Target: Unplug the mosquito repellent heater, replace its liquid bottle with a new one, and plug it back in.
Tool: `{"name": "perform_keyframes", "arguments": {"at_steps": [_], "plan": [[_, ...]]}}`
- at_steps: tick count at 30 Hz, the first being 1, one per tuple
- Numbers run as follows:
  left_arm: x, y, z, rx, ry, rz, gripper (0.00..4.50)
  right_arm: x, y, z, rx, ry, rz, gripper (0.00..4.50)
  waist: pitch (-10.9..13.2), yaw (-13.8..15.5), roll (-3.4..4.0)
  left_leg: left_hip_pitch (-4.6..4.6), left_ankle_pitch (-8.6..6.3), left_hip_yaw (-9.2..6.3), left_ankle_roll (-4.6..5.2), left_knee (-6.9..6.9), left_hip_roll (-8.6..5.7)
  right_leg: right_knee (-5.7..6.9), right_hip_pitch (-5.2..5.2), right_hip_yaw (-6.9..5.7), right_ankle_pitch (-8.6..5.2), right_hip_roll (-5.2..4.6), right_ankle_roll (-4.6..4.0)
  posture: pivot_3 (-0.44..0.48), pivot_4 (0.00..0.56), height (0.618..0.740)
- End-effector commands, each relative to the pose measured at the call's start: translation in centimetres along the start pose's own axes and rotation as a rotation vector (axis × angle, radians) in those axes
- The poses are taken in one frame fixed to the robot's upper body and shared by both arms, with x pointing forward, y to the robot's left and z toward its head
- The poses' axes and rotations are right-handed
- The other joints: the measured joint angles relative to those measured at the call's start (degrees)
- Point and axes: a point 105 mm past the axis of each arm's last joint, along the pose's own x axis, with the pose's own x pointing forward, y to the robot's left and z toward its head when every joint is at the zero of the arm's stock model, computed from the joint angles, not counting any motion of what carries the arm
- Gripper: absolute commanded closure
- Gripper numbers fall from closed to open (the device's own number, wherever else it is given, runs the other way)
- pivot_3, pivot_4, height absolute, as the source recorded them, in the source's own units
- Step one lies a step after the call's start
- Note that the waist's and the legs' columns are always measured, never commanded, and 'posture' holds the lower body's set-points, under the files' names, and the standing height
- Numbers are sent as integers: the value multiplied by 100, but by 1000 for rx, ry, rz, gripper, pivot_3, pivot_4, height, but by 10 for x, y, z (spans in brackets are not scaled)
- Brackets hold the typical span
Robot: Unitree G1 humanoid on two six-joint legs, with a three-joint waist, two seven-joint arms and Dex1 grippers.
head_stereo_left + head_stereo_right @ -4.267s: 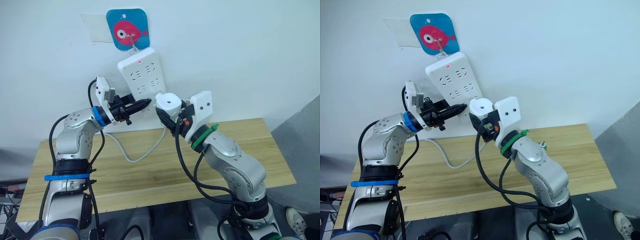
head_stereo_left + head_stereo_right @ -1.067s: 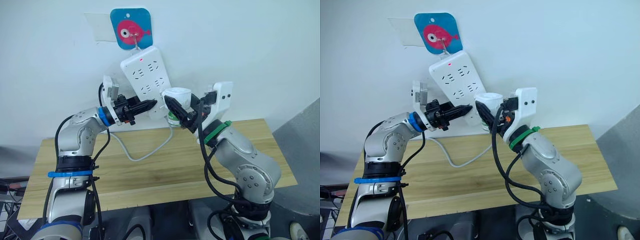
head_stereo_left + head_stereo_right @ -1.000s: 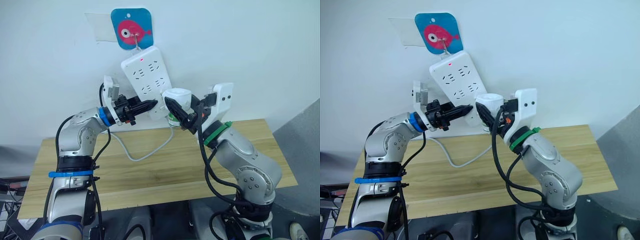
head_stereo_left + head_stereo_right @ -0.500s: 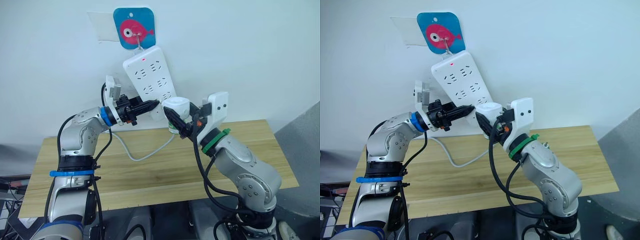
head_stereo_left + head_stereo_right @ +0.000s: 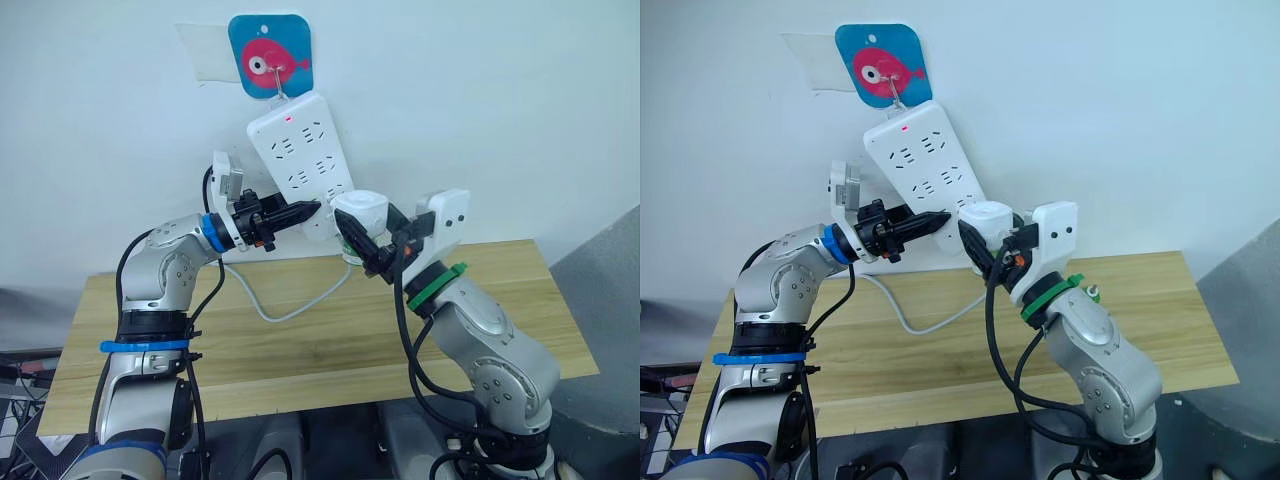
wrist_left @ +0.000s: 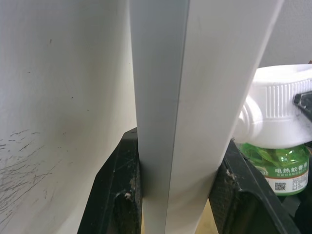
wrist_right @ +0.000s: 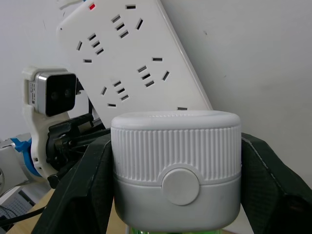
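white wall, power strip [image 5: 303, 165] hung tilted. left gripper [image 5: 300, 212] pinches the strip's edge; right gripper [image 5: 357, 238] clamps mosquito repellent heater [image 5: 361, 209], green bottle [image 6: 277, 163] fitted, beside its lower sockets. risk: prongs misaligning, strip swinging away.

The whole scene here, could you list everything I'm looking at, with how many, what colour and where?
Fish plaque: one, blue with a pink fish, on the wall, power strip hanging from its hook.
Power strip: one, white, red light lit, hanging tilted on the wall.
Cord: one, white, looping from the strip onto the table.
Table: one, light wood, against the wall.
Mosquito repellent heater: one, white with a green liquid bottle below, at the strip's lower end.
Left hand: black, clamped on the strip's edge.
Right hand: black, gripping the heater.
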Motion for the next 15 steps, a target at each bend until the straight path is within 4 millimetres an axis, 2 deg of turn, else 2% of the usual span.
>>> {"name": "perform_keyframes", "arguments": {"at_steps": [1,15], "plan": [[7,-5,1,-19,6,-43,3184,-2,0,16,-25,-84,-18,1437,0,1,0,0,0,0,0,0,0,-1,0,0,0,0,0,-104,256,740],[8,-5,0,-19,12,-49,3184,-3,1,18,-50,-100,-13,1437,1,8,-1,-2,3,0,-6,-2,-1,-3,0,-2,2,-1,2,-108,258,740]]}}
